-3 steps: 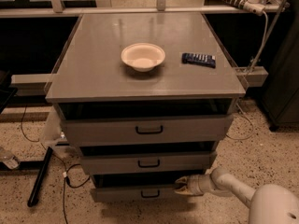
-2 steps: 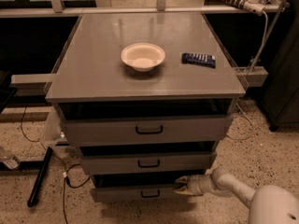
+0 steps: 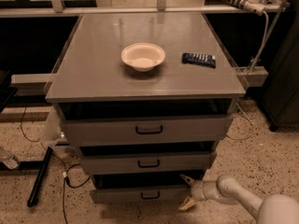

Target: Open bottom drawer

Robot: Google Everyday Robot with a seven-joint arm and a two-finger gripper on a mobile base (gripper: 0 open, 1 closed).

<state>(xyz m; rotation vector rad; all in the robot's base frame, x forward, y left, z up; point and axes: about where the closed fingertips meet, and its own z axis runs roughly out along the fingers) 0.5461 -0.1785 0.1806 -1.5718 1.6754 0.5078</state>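
Note:
The bottom drawer (image 3: 121, 194) is the lowest and narrowest grey front of the cabinet, with a small black loop handle (image 3: 150, 195) at its centre. It stands out slightly, with a dark gap above it. My gripper (image 3: 183, 192) is at the drawer front's right end, low and close to the floor. It reaches in from the lower right on my pale arm (image 3: 233, 195). Its two pale fingers are spread apart, one above and one below the drawer front's right edge. It holds nothing that I can see.
The middle drawer (image 3: 117, 164) and the wide top drawer (image 3: 103, 132) sit above, both slightly out. On the cabinet top (image 3: 93, 73) are a white bowl (image 3: 143, 56) and a dark snack bar. Cables and a black bar (image 3: 39, 176) lie on the speckled floor at left.

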